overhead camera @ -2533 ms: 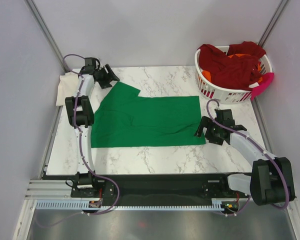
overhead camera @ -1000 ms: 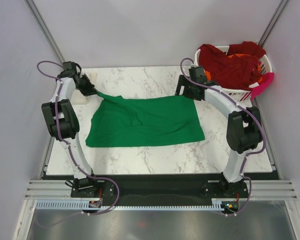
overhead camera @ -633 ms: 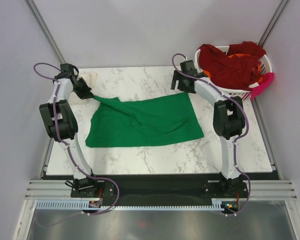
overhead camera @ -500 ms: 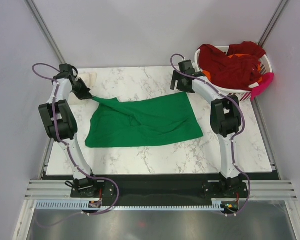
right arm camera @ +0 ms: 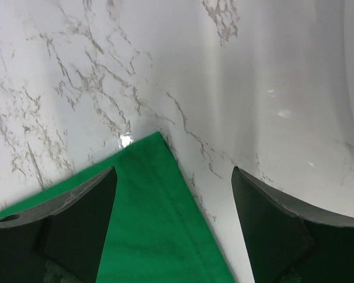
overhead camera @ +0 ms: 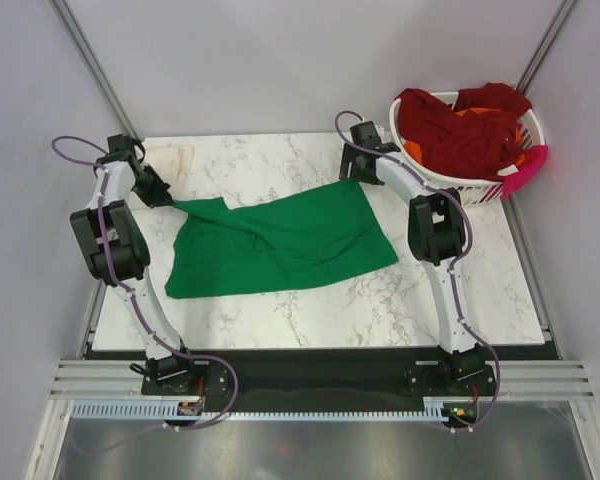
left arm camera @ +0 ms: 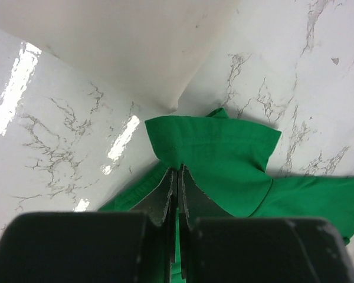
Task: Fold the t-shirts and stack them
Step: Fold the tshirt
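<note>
A bright green t-shirt (overhead camera: 280,240) lies spread and slightly skewed on the marble table (overhead camera: 280,310). My left gripper (overhead camera: 156,192) is at the shirt's far left end, shut on a fold of its sleeve (left arm camera: 224,156). In the left wrist view the fingertips (left arm camera: 178,177) pinch green cloth. My right gripper (overhead camera: 358,168) hovers open over the shirt's far right corner (right arm camera: 159,212). That corner lies between the two spread fingers (right arm camera: 82,203), which do not touch it. A cream t-shirt (overhead camera: 177,160) lies at the far left of the table. Dark red t-shirts (overhead camera: 460,125) and some orange cloth fill the basket.
The white slatted laundry basket (overhead camera: 450,182) stands at the far right corner, close beside the right arm. A pink cloth (overhead camera: 525,170) hangs over its rim. Grey walls close in the left, right and far sides of the table.
The left gripper has pulled the shirt's sleeve further left, skewing the shirt. The right gripper has come down over the far right corner, its jaws a little narrower.
</note>
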Robot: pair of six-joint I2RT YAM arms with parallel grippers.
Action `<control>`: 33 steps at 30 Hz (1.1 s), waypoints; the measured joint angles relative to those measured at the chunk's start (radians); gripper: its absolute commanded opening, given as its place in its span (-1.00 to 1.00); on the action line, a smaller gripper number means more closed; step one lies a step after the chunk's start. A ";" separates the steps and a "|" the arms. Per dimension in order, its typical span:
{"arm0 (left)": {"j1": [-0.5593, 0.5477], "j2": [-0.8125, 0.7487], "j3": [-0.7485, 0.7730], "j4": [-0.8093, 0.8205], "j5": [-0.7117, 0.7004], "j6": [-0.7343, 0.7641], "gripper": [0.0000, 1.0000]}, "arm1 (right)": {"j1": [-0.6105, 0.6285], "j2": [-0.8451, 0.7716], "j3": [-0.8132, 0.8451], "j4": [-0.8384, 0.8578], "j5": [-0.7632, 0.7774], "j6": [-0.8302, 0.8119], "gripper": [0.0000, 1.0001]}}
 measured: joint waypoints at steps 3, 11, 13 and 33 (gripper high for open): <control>-0.001 0.000 0.000 0.000 0.004 0.000 -0.95 | 0.000 0.037 0.049 0.001 -0.012 0.001 0.72; -0.002 0.000 0.000 -0.002 0.017 0.000 -0.95 | 0.013 0.089 0.116 0.013 -0.025 0.003 0.25; -0.002 0.000 0.000 -0.002 0.021 0.000 -0.95 | 0.018 0.093 0.117 0.017 -0.025 0.003 0.04; -0.217 0.144 0.307 -0.001 0.085 0.062 -0.95 | -0.055 0.024 0.005 0.065 -0.010 -0.004 -1.00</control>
